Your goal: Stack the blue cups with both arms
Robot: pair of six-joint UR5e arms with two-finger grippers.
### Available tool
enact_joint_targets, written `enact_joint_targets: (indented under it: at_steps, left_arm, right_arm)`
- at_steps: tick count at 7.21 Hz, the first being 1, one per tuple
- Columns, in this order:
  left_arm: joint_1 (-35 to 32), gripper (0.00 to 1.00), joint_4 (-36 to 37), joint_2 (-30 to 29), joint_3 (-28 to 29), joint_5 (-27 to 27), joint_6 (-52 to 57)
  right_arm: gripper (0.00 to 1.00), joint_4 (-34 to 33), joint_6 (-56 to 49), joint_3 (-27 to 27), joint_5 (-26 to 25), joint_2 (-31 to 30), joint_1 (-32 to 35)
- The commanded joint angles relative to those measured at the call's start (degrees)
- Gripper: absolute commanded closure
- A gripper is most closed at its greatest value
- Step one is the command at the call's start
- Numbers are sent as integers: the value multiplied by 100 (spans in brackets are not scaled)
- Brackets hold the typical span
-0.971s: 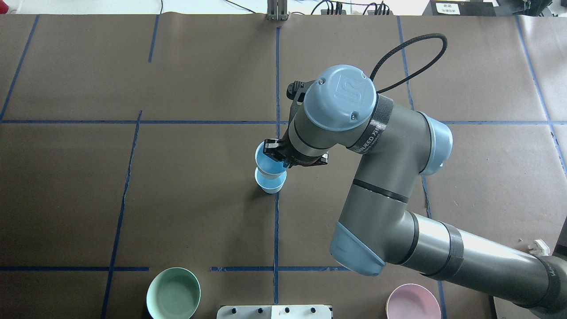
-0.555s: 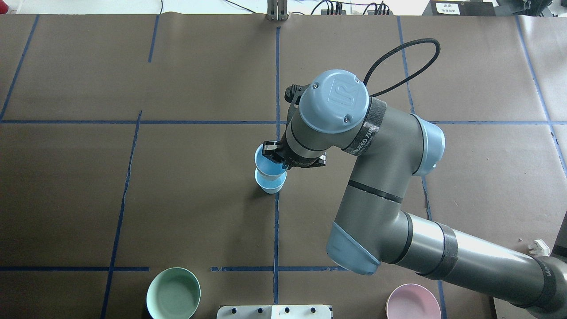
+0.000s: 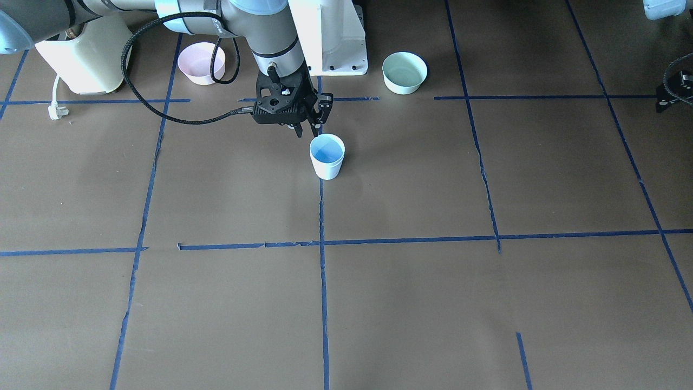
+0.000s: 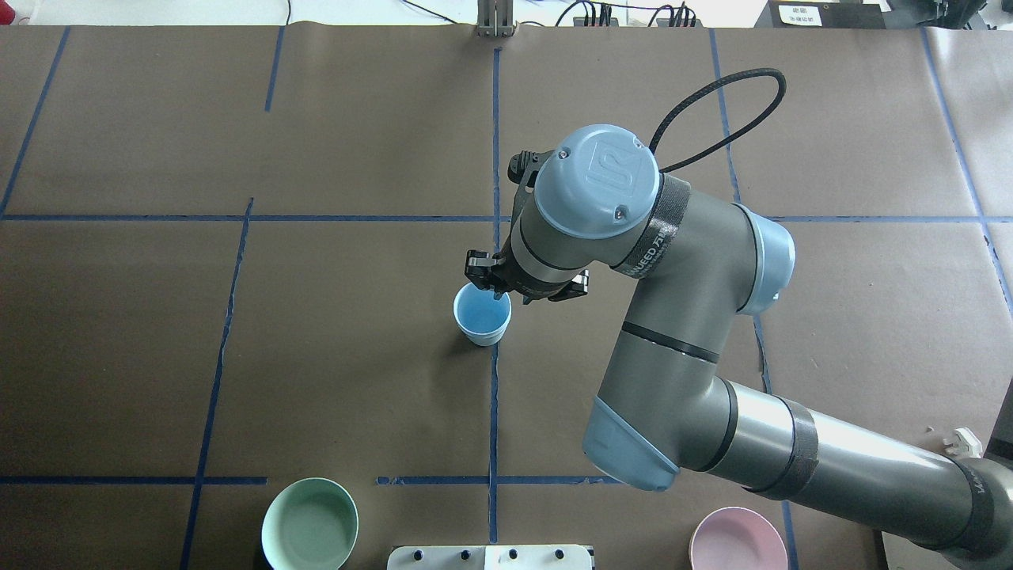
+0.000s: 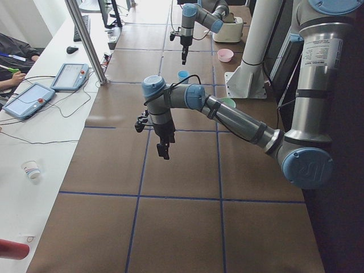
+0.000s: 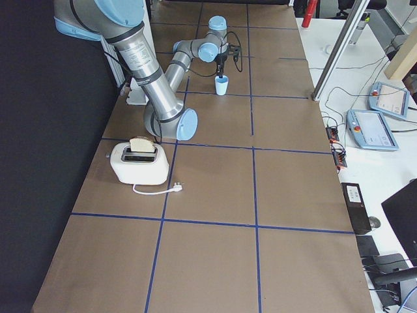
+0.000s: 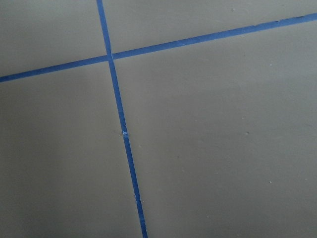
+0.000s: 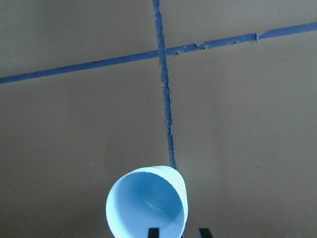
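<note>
The two blue cups stand nested as one upright stack on the table's middle tape line, also seen in the front view and the right wrist view. My right gripper hangs just above the stack's far rim, open and empty, with its fingertips at the bottom edge of the wrist view. My left gripper hangs over bare table well off to the left. Its wrist view shows only tape lines, and it is open.
A mint-green bowl and a pink bowl sit at the near edge, either side of the white pedestal base. A toaster with a loose plug stands on the robot's right.
The right gripper held the upper cup just above the lower one. It has opened, and the cup has dropped fully into the lower cup. The arm has barely moved.
</note>
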Motion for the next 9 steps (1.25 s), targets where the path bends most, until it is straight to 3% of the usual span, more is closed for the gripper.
enact_joint_targets:
  at_steps: [1,3,4,5,6,8,9]
  left_arm:
    - [-21,0,-60,0,55,0,52]
    - [-405,0,-87,-17,386,-26,627]
    - [-616,0,-304,0,641,-165,911]
    - [-871,0,-524,9,1027,-715,1192]
    - [-1082,0,-778,9,1501,-1042,1508]
    - [-1145,0,-1725,192,1987,-1116,1450]
    - [-1189,0,-1817,202,2093,-1116,1441]
  right_arm:
    - [0,42,-5,16,-9,-8,12]
    - [0,-28,-301,470,-141,-488,230]
    - [0,-37,-1026,813,-106,-927,485]
    - [0,-28,-1695,938,242,-1253,992]
    - [0,-37,-2345,922,950,-1509,1702]
    - [0,-37,-4136,808,1781,-2228,3021]
    - [0,-28,-5163,555,2114,-2632,3688]
